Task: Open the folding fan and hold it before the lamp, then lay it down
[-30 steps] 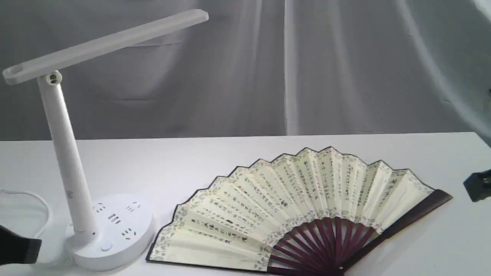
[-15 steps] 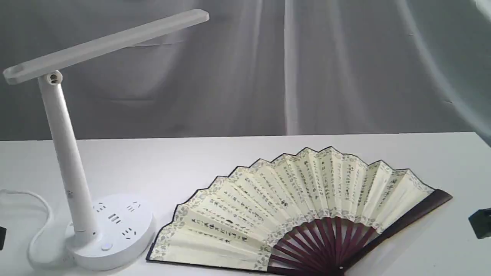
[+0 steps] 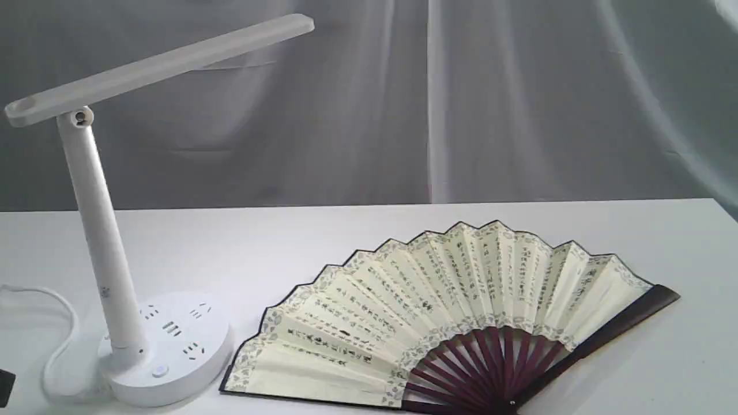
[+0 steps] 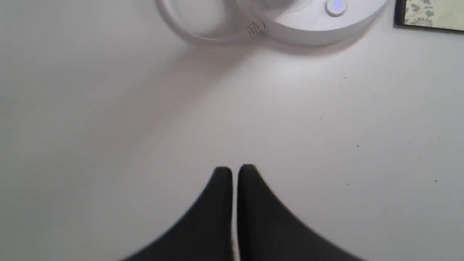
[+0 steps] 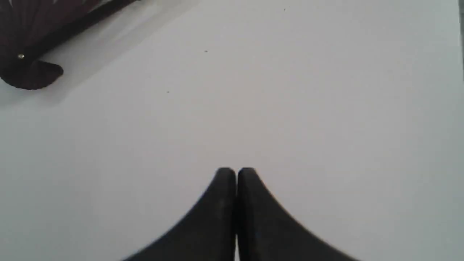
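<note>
The folding fan (image 3: 438,311) is lying spread at lower centre-right, its left corner just beside the lamp (image 3: 167,346) base, open table (image 3: 346,236) stretching behind. The left gripper (image 4: 235,172) and right gripper (image 5: 236,173) are facing the table, pinched together, empty.

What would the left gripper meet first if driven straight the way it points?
Either the table or the white cord where it enters the lamp base, which is next in line; before that, only table ahead of the shut left gripper. Height unclear, so whether it would meet the table first, reach the cord or pass over can't be told.
</note>
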